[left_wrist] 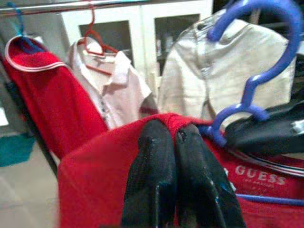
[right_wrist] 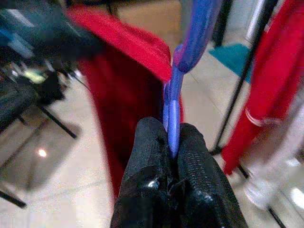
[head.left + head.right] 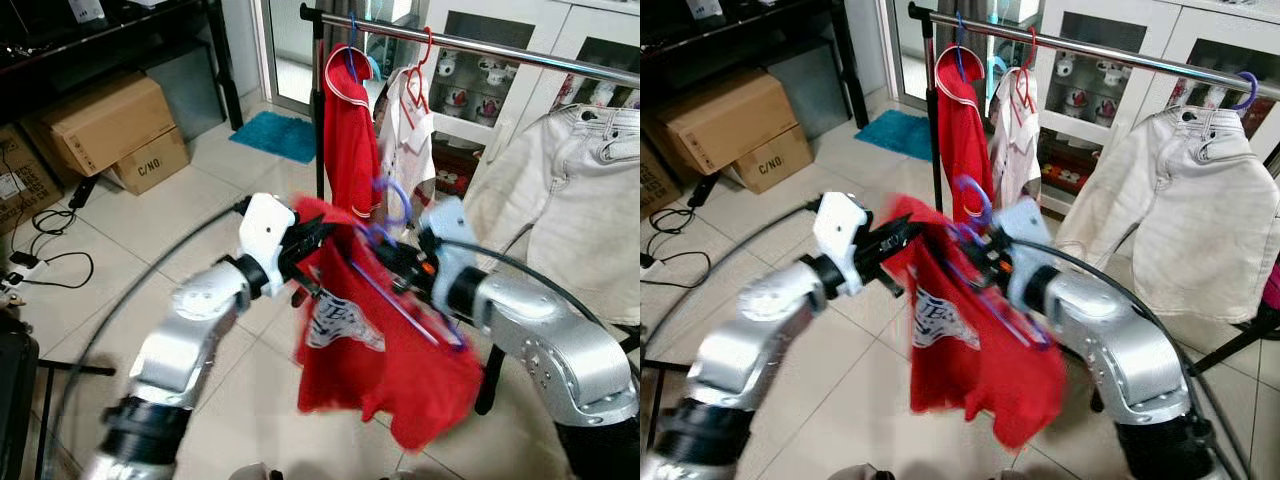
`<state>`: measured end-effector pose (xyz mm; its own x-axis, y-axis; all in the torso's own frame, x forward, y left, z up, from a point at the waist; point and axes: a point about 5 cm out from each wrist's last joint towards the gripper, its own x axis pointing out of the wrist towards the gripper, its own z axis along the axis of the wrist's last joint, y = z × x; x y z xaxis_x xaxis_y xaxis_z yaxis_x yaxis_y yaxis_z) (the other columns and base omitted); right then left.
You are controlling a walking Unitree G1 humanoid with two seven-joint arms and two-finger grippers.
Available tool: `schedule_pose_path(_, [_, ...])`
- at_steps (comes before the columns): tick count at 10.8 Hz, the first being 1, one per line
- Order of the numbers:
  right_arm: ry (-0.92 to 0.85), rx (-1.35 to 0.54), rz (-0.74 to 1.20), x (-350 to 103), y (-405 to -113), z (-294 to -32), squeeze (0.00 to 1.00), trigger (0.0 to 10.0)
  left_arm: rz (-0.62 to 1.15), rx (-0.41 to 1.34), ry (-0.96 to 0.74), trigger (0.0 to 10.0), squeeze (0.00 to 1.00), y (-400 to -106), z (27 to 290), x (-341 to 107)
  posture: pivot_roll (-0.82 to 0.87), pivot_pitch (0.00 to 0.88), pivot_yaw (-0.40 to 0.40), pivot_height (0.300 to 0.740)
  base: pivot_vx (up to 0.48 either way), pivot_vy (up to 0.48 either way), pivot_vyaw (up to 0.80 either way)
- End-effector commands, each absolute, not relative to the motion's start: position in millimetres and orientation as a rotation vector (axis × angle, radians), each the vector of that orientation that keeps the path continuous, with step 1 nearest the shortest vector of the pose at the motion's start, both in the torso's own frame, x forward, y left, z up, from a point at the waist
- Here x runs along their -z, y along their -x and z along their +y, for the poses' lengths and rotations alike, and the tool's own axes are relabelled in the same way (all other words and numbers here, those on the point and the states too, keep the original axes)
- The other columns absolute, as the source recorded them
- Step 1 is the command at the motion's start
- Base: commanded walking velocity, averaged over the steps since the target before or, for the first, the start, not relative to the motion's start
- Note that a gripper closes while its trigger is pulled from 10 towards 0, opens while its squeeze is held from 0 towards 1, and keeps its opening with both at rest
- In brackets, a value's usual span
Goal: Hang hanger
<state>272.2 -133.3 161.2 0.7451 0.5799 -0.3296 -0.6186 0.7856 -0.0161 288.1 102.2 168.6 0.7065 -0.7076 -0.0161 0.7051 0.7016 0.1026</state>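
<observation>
A blue hanger (image 3: pixel 392 205) carries a red T-shirt (image 3: pixel 370 340) with white print, held in the air in front of the clothes rail (image 3: pixel 480 45). My right gripper (image 2: pixel 172 142) is shut on the blue hanger (image 2: pixel 173 114) just below its hook. My left gripper (image 1: pixel 173 137) is shut on the red T-shirt (image 1: pixel 95 190) at its shoulder edge, left of the hook (image 1: pixel 266 61). Both arms meet at chest height, short of the rail and below it.
On the rail hang a red polo (image 3: pixel 345 130) on a blue hanger, a pale pink shirt (image 3: pixel 410 135) on a red hanger and a pair of cream trousers (image 3: pixel 1160 200). Cardboard boxes (image 3: pixel 105 125) stand at the left, cables (image 3: pixel 45 245) lie on the tiled floor, a white cabinet (image 3: pixel 1110 60) behind.
</observation>
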Motion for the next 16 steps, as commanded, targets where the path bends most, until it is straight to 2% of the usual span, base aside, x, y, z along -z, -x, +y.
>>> schedule_pose_path(1, [0.156,-0.657,0.332,-156,-271,-136,0.0,0.0,-0.045,0.79,-0.105,0.0,0.0,-285,106,-177,-0.16,0.004,0.045,0.74,0.0,0.0,0.0])
schedule_pose_path(3, [0.178,-0.768,0.332,-156,-264,-140,0.0,0.0,-0.047,0.602,-0.188,0.0,0.0,-299,144,-190,-0.16,0.005,0.045,0.74,0.0,0.0,0.0])
schedule_pose_path(4, [0.168,-0.861,0.298,-164,-257,-143,0.0,0.0,-0.054,0.391,-0.242,0.0,0.0,-313,181,-202,-0.15,0.006,0.051,0.74,0.0,0.0,0.0])
schedule_pose_path(6, [0.176,-0.977,0.279,-172,-245,-150,0.0,0.0,-0.079,0.147,-0.364,0.0,0.0,-328,232,-224,-0.15,0.007,0.061,0.74,0.0,0.0,0.0])
schedule_pose_path(8, [0.12,-0.976,0.243,-177,-246,-154,0.0,0.0,-0.037,0.144,-0.424,0.0,0.0,-339,245,-220,-0.15,0.008,0.07,0.74,0.0,0.0,0.0])
schedule_pose_path(9, [0.058,-0.936,0.21,-181,-250,-154,0.0,0.0,-0.011,0.182,-0.43,0.0,0.0,-341,240,-212,-0.15,0.01,0.073,0.74,0.0,0.0,0.0])
schedule_pose_path(12, [-0.237,-0.738,0.04,-199,-269,-145,0.0,0.0,0.048,0.423,-0.339,0.0,0.0,-332,183,-171,-0.15,0.017,0.081,0.74,0.0,0.0,0.0])
schedule_pose_path(13, [-0.299,-0.634,0.018,-199,-277,-142,0.0,0.0,0.02,0.558,-0.274,0.0,0.0,-322,148,-169,-0.14,0.021,0.079,0.74,0.0,0.0,0.0])
schedule_pose_path(15, [-0.357,-0.446,0.008,-192,-292,-143,0.0,0.0,-0.009,0.702,-0.21,0.0,0.0,-308,100,-169,-0.13,0.032,0.073,0.74,0.0,0.0,0.0])
schedule_pose_path(16, [-0.442,-0.277,-0.025,-188,-302,-151,0.0,0.0,-0.028,0.732,-0.154,0.0,0.0,-301,83,-171,-0.13,0.034,0.076,0.74,0.0,0.0,0.0])
